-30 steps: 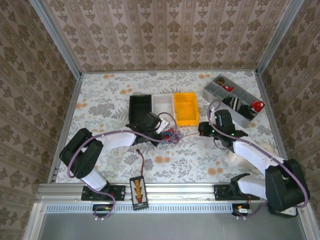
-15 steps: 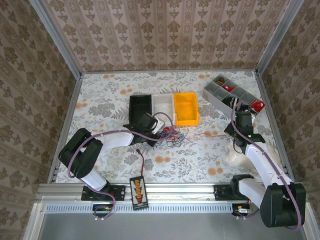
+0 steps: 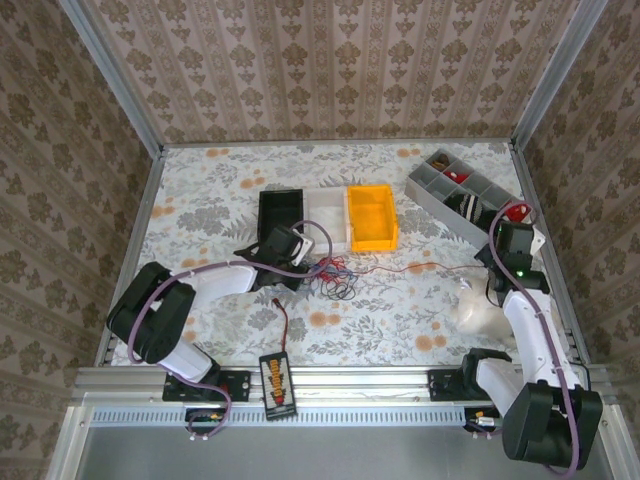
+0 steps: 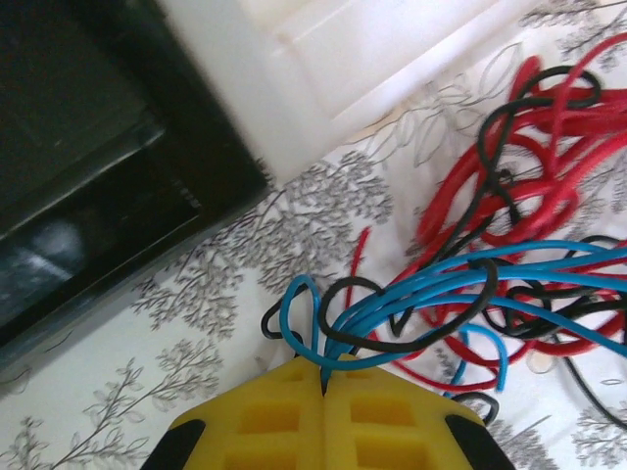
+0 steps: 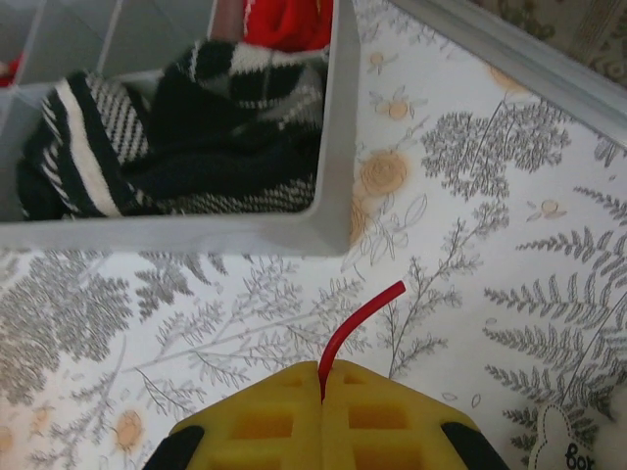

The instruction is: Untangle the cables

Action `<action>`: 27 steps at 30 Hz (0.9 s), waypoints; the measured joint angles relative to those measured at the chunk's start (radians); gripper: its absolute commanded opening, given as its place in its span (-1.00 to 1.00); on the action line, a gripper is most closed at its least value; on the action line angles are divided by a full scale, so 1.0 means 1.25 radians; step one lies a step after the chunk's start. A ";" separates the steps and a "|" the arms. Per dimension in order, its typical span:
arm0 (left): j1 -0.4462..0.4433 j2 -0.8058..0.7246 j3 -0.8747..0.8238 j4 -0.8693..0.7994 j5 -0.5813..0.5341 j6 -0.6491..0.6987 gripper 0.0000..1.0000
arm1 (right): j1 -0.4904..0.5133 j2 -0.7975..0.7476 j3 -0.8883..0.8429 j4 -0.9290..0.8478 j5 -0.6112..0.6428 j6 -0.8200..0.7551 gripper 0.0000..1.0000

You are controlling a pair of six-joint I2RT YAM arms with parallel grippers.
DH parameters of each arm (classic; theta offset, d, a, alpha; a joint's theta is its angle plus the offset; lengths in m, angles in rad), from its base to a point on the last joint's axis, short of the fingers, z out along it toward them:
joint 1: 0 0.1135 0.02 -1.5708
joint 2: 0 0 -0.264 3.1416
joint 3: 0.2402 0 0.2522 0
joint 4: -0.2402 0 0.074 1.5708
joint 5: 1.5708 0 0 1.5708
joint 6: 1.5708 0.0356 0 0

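The cables (image 3: 337, 274) lie as a small tangle of red, blue and black wires in front of the bins. My left gripper (image 3: 310, 266) is at the tangle's left side. In the left wrist view it (image 4: 323, 380) is shut on the blue cable (image 4: 431, 294), whose strands run out of the closed pads into the red and black loops (image 4: 529, 186). One red cable (image 3: 410, 267) stretches right from the tangle toward my right gripper (image 3: 500, 265). The right gripper (image 5: 322, 384) is shut on that red cable, and a short end (image 5: 362, 318) sticks out past the pads.
A black bin (image 3: 280, 212), a white bin (image 3: 326, 208) and an orange bin (image 3: 372, 216) stand in a row behind the tangle. A grey divided tray (image 3: 430, 187) with socks sits at the back right. A black-and-orange connector box (image 3: 277, 383) lies on the front rail.
My right gripper has travelled right, toward the table's right edge, drawing the red cable out of the tangle. The left gripper has shifted slightly left, still holding the blue cable.
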State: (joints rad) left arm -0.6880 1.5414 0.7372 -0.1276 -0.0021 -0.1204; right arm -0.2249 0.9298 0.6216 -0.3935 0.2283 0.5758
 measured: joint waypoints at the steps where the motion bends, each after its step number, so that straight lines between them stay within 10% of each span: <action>1: 0.008 -0.002 -0.005 0.001 -0.005 -0.005 -1.00 | -0.012 -0.003 0.007 0.000 -0.001 0.001 -1.00; 15: 0.025 -0.019 -0.034 0.013 0.021 -0.015 -1.00 | -0.065 -0.010 0.026 0.009 -0.067 0.018 -1.00; 27: -0.016 -0.019 0.049 0.025 0.182 -0.005 -0.79 | 0.263 0.064 -0.056 0.067 -0.054 0.067 -1.00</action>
State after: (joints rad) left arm -0.7074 1.5181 0.7979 -0.0963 0.2260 -0.1272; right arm 0.1036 1.0100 0.5514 -0.3103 0.1612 0.6601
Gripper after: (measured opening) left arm 0.053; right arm 0.046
